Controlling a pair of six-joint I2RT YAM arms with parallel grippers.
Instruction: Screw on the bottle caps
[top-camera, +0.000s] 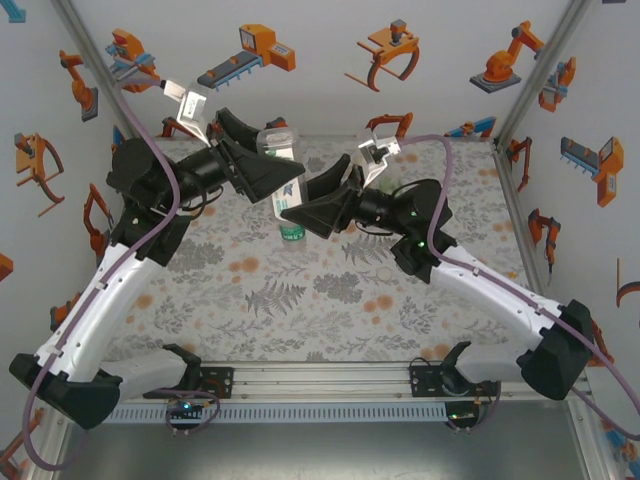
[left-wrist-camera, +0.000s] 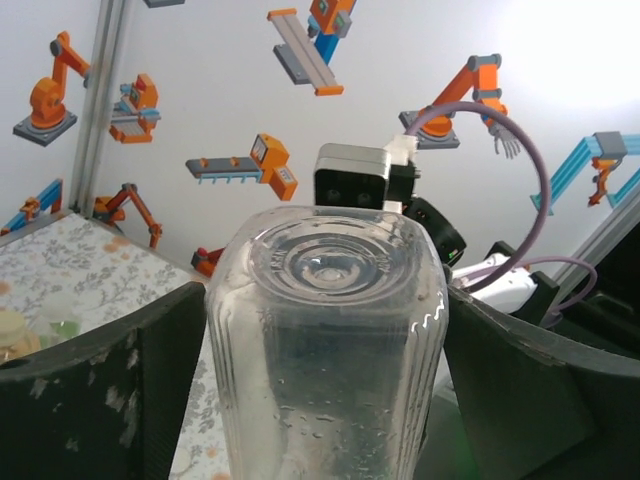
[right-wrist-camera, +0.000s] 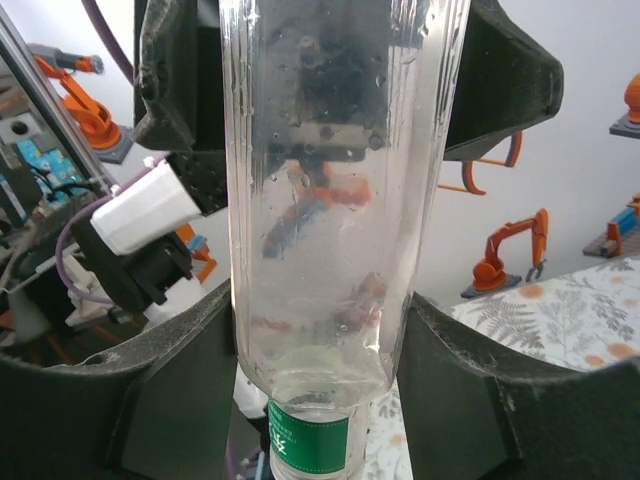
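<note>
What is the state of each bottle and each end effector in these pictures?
green-label bottle: lifted off the table, gripped by the right end effector; whether it is capped cannot be told.
left end effector: letting go of the green-label bottle.
right end effector: shut on the green-label bottle.
</note>
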